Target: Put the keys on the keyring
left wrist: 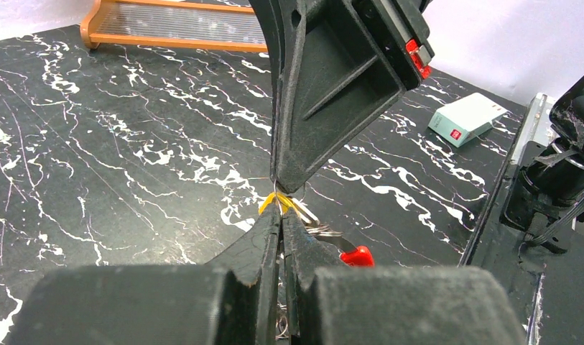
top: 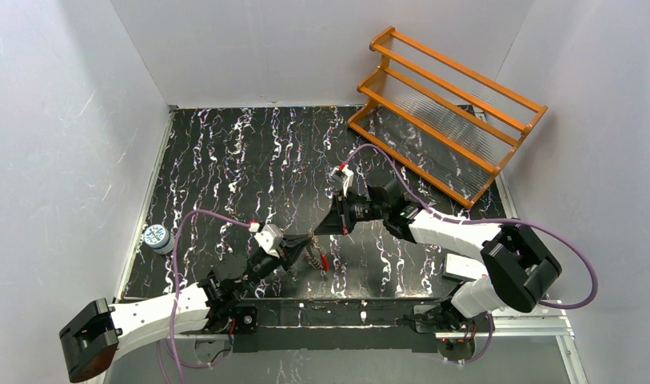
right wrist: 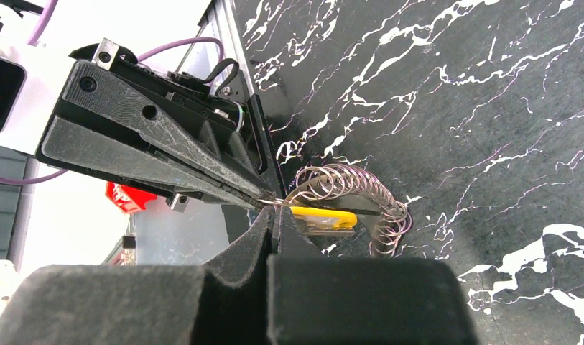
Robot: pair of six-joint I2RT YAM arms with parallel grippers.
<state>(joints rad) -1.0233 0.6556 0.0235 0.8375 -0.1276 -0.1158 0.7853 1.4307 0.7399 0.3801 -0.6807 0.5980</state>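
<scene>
The keyring (right wrist: 360, 188) is a silvery coiled wire loop with a red end piece (left wrist: 357, 255); it hangs just above the black marbled table (top: 225, 160), between my two grippers. A key with a yellow head (right wrist: 321, 215) lies against the loop right at the fingertips, and a silvery blade shows under it. My left gripper (left wrist: 281, 210) is shut on the thin wire beside the yellow head. My right gripper (right wrist: 274, 208) is shut on the same stretch of wire, tip to tip with the left one (top: 305, 244). I cannot make out a second key.
An orange slatted rack (top: 449, 112) stands at the back right of the table. A small teal box (left wrist: 465, 118) lies near the right arm's base, and a white and blue round object (top: 156, 238) sits at the table's left edge. White walls close in the table.
</scene>
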